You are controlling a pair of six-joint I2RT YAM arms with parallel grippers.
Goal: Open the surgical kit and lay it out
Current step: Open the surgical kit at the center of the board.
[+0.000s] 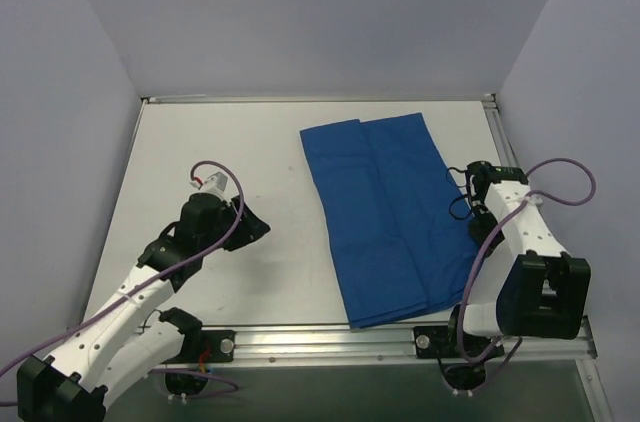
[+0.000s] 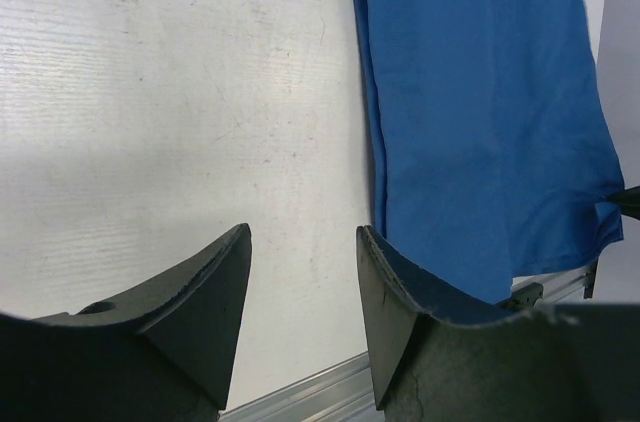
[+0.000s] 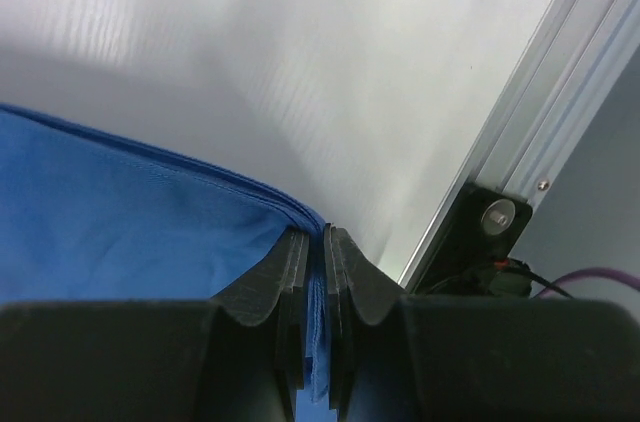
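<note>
The surgical kit's blue cloth wrap (image 1: 385,217) lies as a long folded sheet on the white table, running from the back middle to the front edge. My right gripper (image 1: 462,192) is shut on the cloth's right edge; the right wrist view shows the blue cloth wrap (image 3: 120,232) with its folded layers pinched between the jaws of that right gripper (image 3: 317,242). My left gripper (image 1: 262,225) stands open over bare table, left of the cloth and apart from it. In the left wrist view the left gripper (image 2: 303,237) holds nothing, with the cloth wrap (image 2: 480,112) to its right.
An aluminium rail (image 1: 400,337) borders the table's front edge, and another rail (image 1: 505,142) runs along the right side close to my right gripper. Grey walls enclose the back and both sides. White table surface (image 1: 220,152) shows left of the cloth.
</note>
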